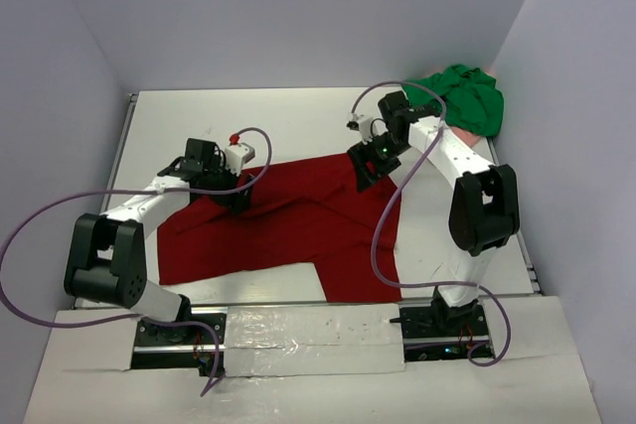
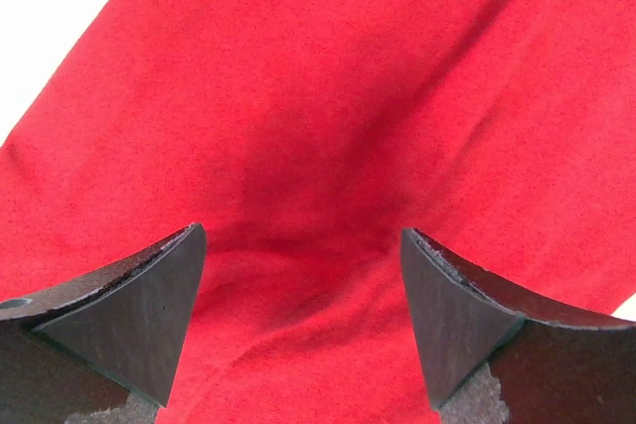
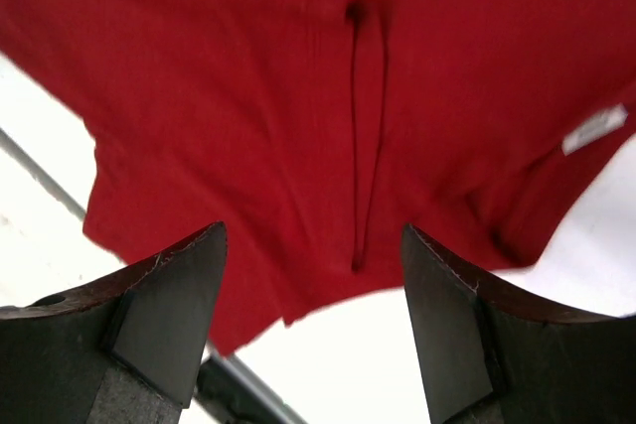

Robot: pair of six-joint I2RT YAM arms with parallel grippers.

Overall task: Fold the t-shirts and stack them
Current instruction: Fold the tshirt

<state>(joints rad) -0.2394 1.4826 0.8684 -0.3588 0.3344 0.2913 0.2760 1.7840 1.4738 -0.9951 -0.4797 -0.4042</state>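
The dark red t-shirt (image 1: pixel 288 225) lies spread over the middle of the white table (image 1: pixel 298 116), already folded in half lengthwise. Its long side runs from the near left toward the far right, and one part reaches down to the near edge. The left gripper (image 1: pixel 236 191) sits low over the shirt's far left edge. The right gripper (image 1: pixel 366 168) is over its far right end.

In the left wrist view the jaws stand wide apart with nothing between them, and red cloth fills nearly the whole frame. A shadowed dip in the fabric lies just ahead of the fingers (image 2: pixel 139 315). I cannot tell whether their tips actually press on the cloth. A sliver of bare table shows in the upper left corner.

In the right wrist view the jaws are likewise spread and hold nothing. The shirt's edge lies between them, with red cloth at the tips. A narrow raised crease (image 3: pixel 356 146) runs through the cloth toward the gripper, and a small white label (image 3: pixel 594 131) shows at the right (too blurred to read).

The bright green t-shirt (image 1: pixel 467 96) is bunched in the far right corner of the table, well apart from the red one. A pale strip under its near edge is probably the pale pink t-shirt (image 1: pixel 475 132), though very little of it shows.
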